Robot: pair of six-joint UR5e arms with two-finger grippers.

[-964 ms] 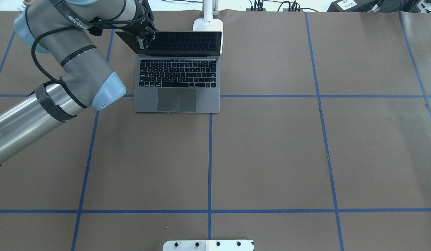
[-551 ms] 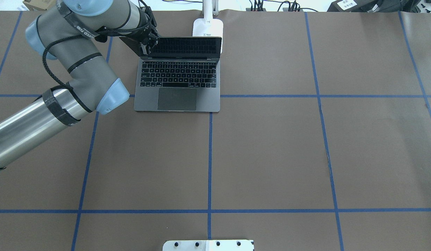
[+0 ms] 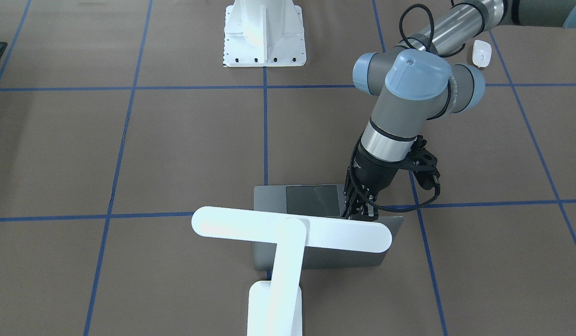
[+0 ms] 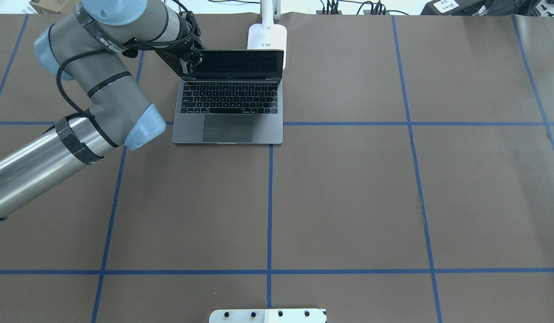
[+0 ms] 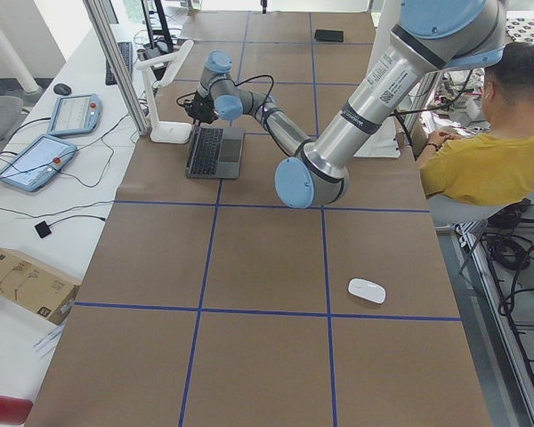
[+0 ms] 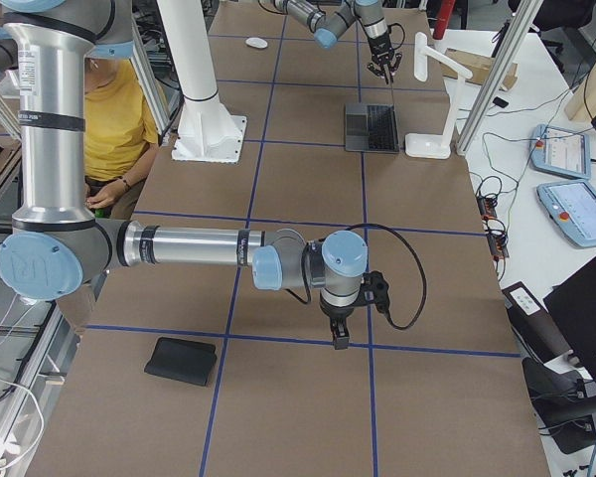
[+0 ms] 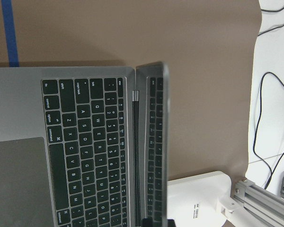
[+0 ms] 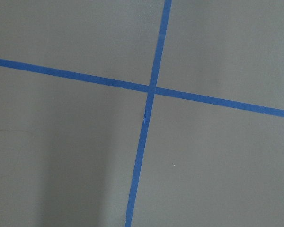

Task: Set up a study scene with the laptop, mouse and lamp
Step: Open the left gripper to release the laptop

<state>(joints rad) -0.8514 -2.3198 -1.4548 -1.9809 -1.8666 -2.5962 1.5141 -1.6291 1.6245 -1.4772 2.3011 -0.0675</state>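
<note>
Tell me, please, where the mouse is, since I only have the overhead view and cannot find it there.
Observer: The mouse lies far out on the robot's left, near the robot's edge of the table, well apart from the laptop.
Operator: Thank you. Where is the right arm?
Observer: The right gripper hangs over bare table at a tape cross, far from the laptop.
Operator: And the lamp's head?
Observer: The lamp has its long head higher than the laptop's raised lid, parallel to it.
</note>
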